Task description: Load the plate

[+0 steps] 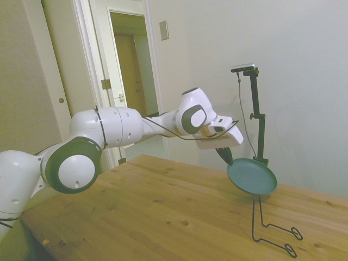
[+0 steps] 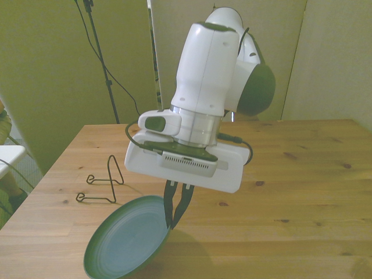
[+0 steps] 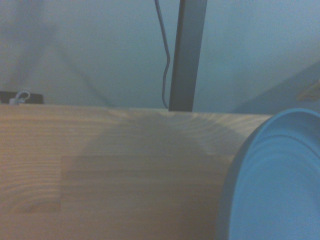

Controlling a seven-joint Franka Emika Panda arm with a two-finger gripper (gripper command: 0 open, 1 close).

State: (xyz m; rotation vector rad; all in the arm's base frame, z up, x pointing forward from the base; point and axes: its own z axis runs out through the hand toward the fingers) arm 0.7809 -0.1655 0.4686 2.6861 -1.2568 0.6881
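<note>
The round teal-green plate [image 1: 251, 176] hangs in the air above the table, tilted, held by its rim. My gripper [image 1: 228, 160] is shut on that rim, its dark fingers pinching the plate's edge. In the front view the plate [image 2: 125, 239] tips down toward the front view's left, below the gripper [image 2: 172, 220]. The wrist view shows part of the plate [image 3: 275, 185] close up over the wooden table [image 3: 100, 165]. The thin black wire stand [image 1: 266, 225] rests on the table beside the plate.
The wire stand [image 2: 103, 185] sits on the wooden table [image 2: 290, 192] at the front view's left, behind the plate. A doorway [image 1: 133, 76] opens in the wall behind the arm.
</note>
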